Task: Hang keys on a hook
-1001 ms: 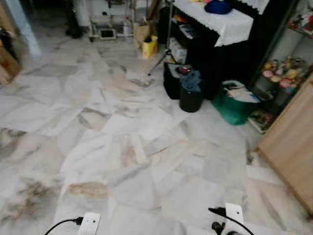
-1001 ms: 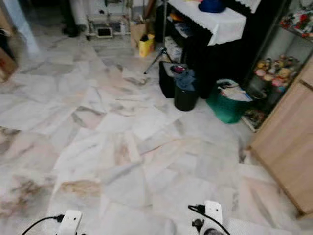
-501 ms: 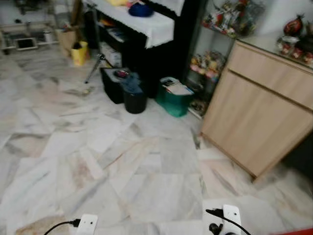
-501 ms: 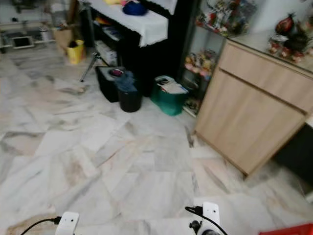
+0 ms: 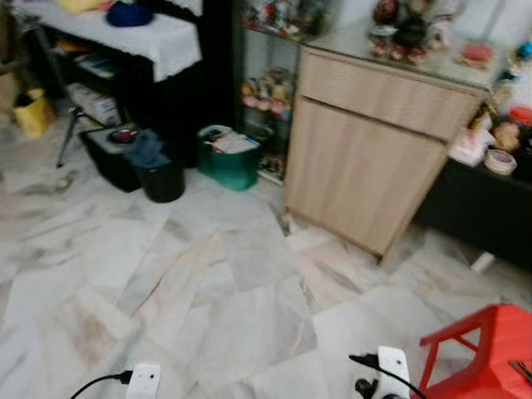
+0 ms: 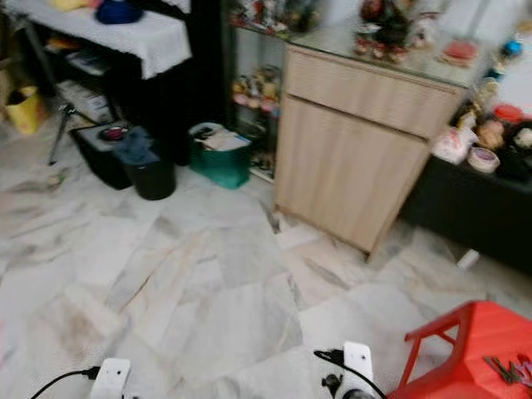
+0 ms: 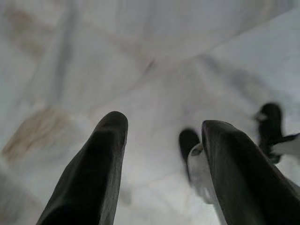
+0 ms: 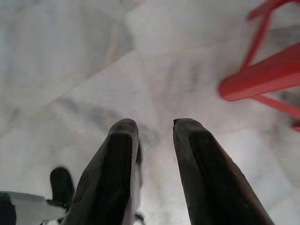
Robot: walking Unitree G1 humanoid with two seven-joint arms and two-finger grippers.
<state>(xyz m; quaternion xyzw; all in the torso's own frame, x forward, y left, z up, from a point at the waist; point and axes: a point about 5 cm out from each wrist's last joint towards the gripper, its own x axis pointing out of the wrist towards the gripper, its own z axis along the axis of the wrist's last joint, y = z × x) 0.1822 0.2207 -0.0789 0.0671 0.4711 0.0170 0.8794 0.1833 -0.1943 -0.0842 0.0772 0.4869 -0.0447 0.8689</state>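
A bunch of keys (image 6: 507,370) lies on the seat of a red plastic stool (image 6: 465,349) at the lower right, close to my right side. Both arms hang low over the marble floor, their white wrists (image 5: 391,366) at the bottom edge of the eye views. My left gripper (image 7: 164,124) is open above bare floor, nothing between its fingers. My right gripper (image 8: 154,124) is open too, with a narrower gap, and the stool's red legs (image 8: 262,75) stand a short way beyond it.
A light wooden cabinet (image 5: 374,158) with ornaments on top stands ahead to the right. A green basket (image 5: 229,162), a black bin (image 5: 162,179) and a cloth-covered table (image 5: 158,37) are at the left. A low black shelf (image 5: 474,216) runs at the right.
The whole view has swung to the right: the cabinet has shifted towards the middle, the bins to the left, and the red stool with the keys has come into sight.
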